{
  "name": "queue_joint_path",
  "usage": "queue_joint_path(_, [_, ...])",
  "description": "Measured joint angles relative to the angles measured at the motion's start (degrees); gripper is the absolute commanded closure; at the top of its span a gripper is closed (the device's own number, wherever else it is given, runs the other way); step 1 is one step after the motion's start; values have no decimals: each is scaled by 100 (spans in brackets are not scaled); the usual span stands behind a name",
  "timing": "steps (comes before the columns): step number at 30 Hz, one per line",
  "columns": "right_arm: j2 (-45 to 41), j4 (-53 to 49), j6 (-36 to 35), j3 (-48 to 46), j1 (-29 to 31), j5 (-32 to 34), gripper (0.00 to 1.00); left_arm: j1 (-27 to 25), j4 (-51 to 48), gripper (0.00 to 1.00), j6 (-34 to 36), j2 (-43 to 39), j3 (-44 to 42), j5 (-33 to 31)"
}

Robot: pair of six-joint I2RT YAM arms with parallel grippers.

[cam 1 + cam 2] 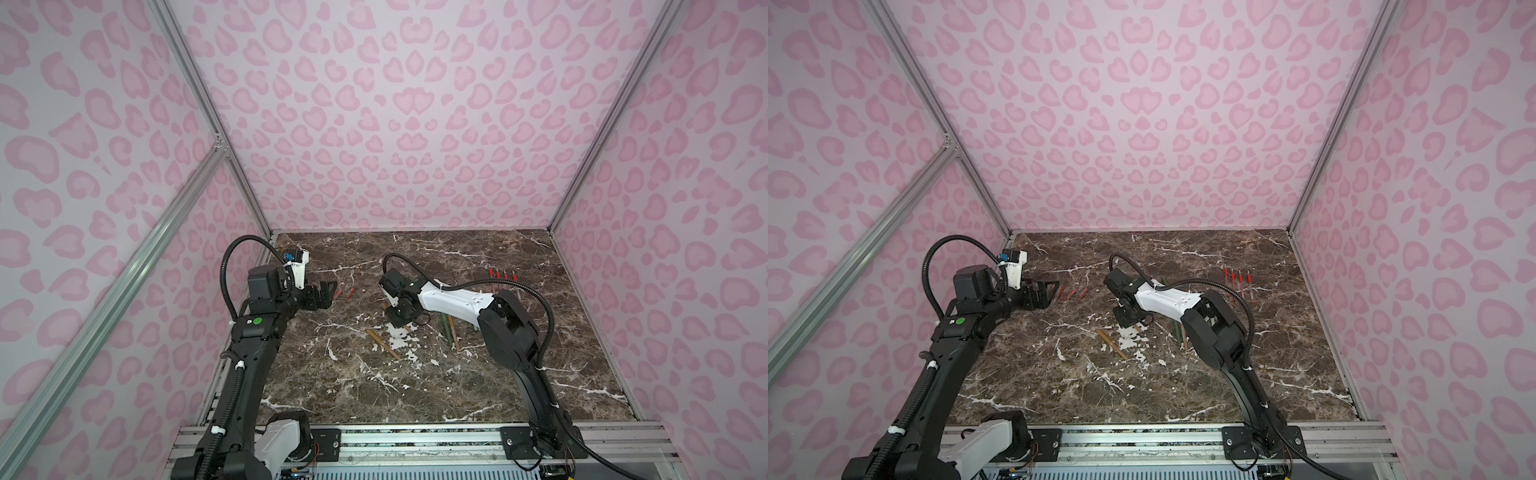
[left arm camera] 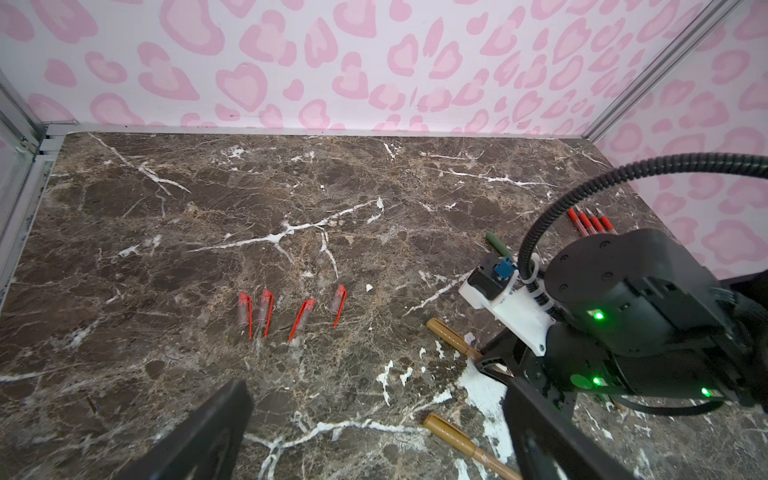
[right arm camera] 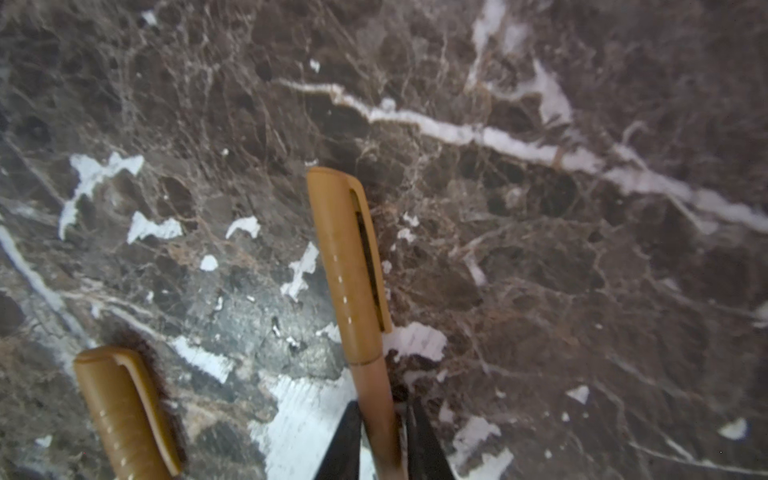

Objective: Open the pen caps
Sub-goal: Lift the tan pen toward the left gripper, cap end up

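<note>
On the brown marble tabletop [image 2: 166, 232] lies a tan plastic capped pen [image 3: 376, 399]. A second tan pen [image 3: 124, 415] lies just beside it. Four red-clipped clear plastic caps [image 2: 291, 311] lie well apart from it, before the left gripper [image 2: 376, 386], which is spread wide and empty. The right gripper [image 3: 382, 409] has its fingers close on either side of the pen's barrel; whether they pinch it is unclear. The rounded, clipped tan cap [image 3: 349, 266] is seated on the barrel.
</note>
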Motion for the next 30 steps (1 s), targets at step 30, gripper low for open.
queue_joint_path(30, [-2590, 2144, 1027, -1947, 393, -522, 97, -90, 949, 9, -1615, 391, -238, 1532])
